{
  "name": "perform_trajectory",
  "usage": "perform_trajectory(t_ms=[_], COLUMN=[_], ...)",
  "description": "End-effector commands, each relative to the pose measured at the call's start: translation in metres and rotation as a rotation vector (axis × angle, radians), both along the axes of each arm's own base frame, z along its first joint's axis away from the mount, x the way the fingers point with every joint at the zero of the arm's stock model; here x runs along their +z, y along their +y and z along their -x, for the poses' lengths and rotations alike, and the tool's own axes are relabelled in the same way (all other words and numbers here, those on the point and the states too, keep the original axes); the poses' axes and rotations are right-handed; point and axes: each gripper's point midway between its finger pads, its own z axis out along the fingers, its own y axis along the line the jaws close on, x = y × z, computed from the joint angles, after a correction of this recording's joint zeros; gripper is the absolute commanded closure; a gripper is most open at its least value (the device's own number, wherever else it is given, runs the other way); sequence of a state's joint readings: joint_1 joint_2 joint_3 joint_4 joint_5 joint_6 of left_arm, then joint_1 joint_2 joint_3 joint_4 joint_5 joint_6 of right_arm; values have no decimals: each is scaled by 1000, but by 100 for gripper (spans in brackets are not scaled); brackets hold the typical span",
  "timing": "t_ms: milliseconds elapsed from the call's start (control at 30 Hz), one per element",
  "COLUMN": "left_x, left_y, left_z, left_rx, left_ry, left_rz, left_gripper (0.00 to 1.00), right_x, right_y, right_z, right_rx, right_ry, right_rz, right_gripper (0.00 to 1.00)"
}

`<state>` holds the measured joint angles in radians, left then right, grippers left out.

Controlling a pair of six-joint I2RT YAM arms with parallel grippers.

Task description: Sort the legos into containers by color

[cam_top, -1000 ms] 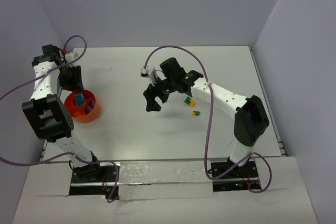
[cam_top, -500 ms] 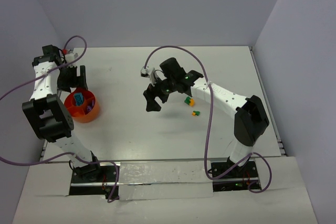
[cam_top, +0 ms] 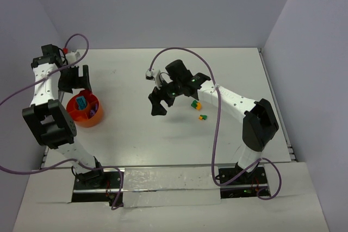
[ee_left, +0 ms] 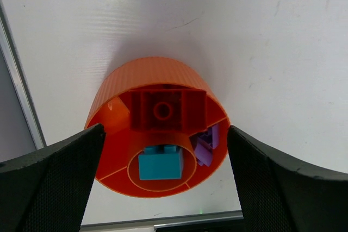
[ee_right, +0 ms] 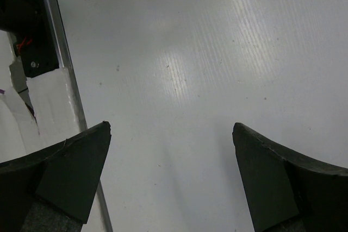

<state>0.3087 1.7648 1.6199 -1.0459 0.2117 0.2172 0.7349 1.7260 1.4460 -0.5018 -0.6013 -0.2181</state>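
The orange bowl (cam_top: pixel 78 117) stands at the table's left edge. Seen from the left wrist, the bowl (ee_left: pixel 117 113) holds a teal lego (ee_left: pixel 160 162) in its centre ring, a red lego (ee_left: pixel 163 110) in a back compartment and purple legos (ee_left: pixel 205 145) in a right compartment. My left gripper (cam_top: pixel 75 84) hangs open just above and behind the bowl, its jaws (ee_left: pixel 166 130) wide apart and empty. A green and orange-yellow lego (cam_top: pixel 194 104) and another small one (cam_top: pixel 203 117) lie on the table right of centre. My right gripper (cam_top: pixel 159 101) hovers open left of them, and in its wrist view the gripper (ee_right: pixel 171 129) has only bare table under it.
Purple cables loop from both arms over the table. A metal rail (ee_left: pixel 22 88) edges the table just left of the bowl. Grey walls close the table in at the back and on both sides.
My left gripper's jaws have spread from part open to wide open above the bowl. The right arm and the loose legos have not moved.
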Motion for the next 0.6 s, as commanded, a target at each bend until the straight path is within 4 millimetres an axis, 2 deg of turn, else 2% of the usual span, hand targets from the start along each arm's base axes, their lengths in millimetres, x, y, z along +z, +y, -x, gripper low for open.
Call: perform_trajectory(t_ms=[0, 133, 200, 267, 400, 500, 567], left_x=[60, 92, 107, 114, 129, 138, 151], left_y=[-10, -21, -20, -22, -40, -59, -82], left_z=[-13, -15, -15, -13, -3, 5, 15], left_rx=[-36, -43, -41, -53, -155, -252, -343], left_ry=[-180, -306, -371, -398, -473, -557, -636], left_rz=[33, 86, 99, 114, 138, 126, 91], left_gripper=[1, 1, 1, 1, 1, 1, 1], right_x=[6, 9, 10, 9, 2, -12, -24], right_y=[0, -2, -4, -7, -30, -63, -87], right_z=[-2, -4, -6, -7, -20, -37, -48], right_rx=[5, -9, -23, -35, -107, -218, -300], right_ry=[-8, -10, -10, -6, 3, 1, -10], right_rz=[-15, -18, -18, -14, 22, 90, 154], right_gripper=[0, 0, 0, 0, 0, 0, 1])
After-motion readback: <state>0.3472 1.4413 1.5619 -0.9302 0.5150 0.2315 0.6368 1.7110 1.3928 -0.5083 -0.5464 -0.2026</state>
